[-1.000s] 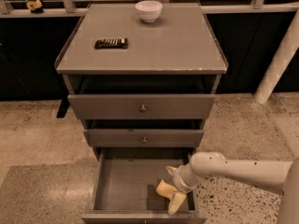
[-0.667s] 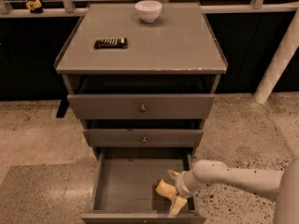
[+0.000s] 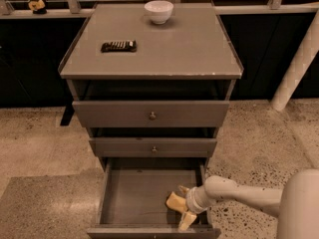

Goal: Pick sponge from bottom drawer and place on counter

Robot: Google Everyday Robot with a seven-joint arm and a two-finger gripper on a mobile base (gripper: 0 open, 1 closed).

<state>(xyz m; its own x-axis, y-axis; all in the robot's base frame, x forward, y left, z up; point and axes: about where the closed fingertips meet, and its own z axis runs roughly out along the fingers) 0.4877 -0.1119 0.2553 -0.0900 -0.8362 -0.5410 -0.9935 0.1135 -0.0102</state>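
The bottom drawer (image 3: pixel 134 195) is pulled open below two shallower knobbed drawers and shows its plain grey floor. The yellow sponge (image 3: pixel 175 202) lies in its right front corner. My gripper (image 3: pixel 182 207) reaches in from the right on a white arm and sits right at the sponge, low over the drawer floor. The counter (image 3: pixel 169 44) is the flat grey cabinet top above.
A white bowl (image 3: pixel 158 11) stands at the back of the counter and a dark rectangular bar (image 3: pixel 118 46) lies at its left. My white arm (image 3: pixel 249 195) crosses the drawer's right wall. A white post (image 3: pixel 296 66) leans at the right. The floor is speckled stone.
My arm's wrist has sunk a little lower and toward the drawer's front. The sponge and the gripper stay in the same right front corner.
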